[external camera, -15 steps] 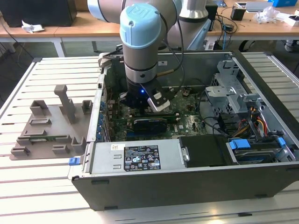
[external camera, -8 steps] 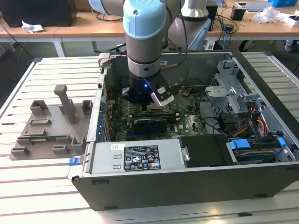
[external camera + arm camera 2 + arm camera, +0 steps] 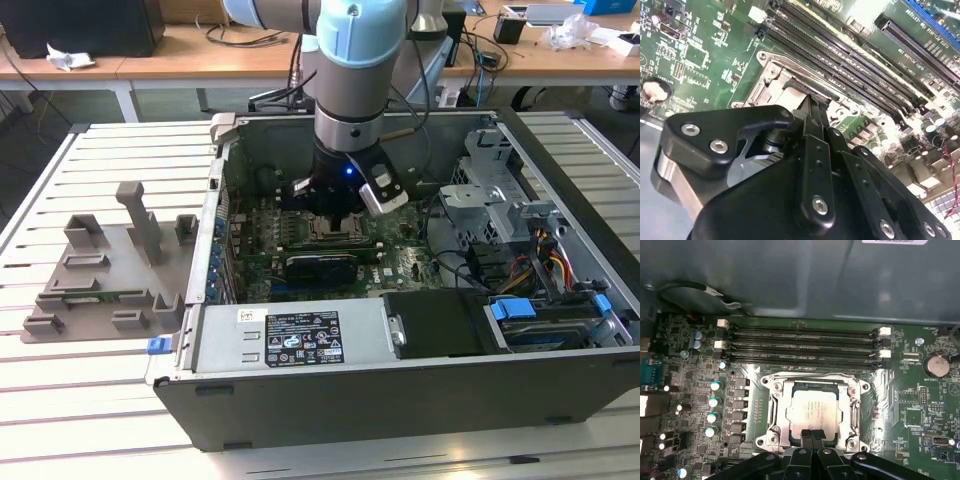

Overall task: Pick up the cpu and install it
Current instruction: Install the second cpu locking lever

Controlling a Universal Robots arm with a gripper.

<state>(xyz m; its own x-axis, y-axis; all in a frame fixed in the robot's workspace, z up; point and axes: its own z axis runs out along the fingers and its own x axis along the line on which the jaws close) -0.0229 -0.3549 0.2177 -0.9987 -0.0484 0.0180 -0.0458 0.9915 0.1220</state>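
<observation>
The exterior view takes in the whole bench: an open computer case [image 3: 400, 300] lies on a slatted table [image 3: 60, 400], with a grey fixture tray [image 3: 105, 270] of upright blocks well apart from the arm on the exterior view's left. The arm [image 3: 350, 70] reaches straight down into the case, and the gripper [image 3: 335, 215] sits low over the motherboard [image 3: 400, 265], hiding part of the socket there.

The first wrist view shows what the arm blocks from outside. The cpu [image 3: 813, 411] lies flat inside the socket frame [image 3: 812, 410], its silver top level and bordered on all sides by the metal bracket. Beyond it run the dark memory slots [image 3: 800, 345] and, further off, the grey case wall [image 3: 790, 275].

In that view the gripper's fingertips [image 3: 807, 436] are pressed together with no gap between them, at the near edge of the cpu; whether they touch the chip cannot be told. They hold nothing.

The second wrist view looks along the black finger links [image 3: 815, 165] from behind, with the fingers together above the socket frame [image 3: 775, 80] and the memory slots [image 3: 850, 65] alongside.
</observation>
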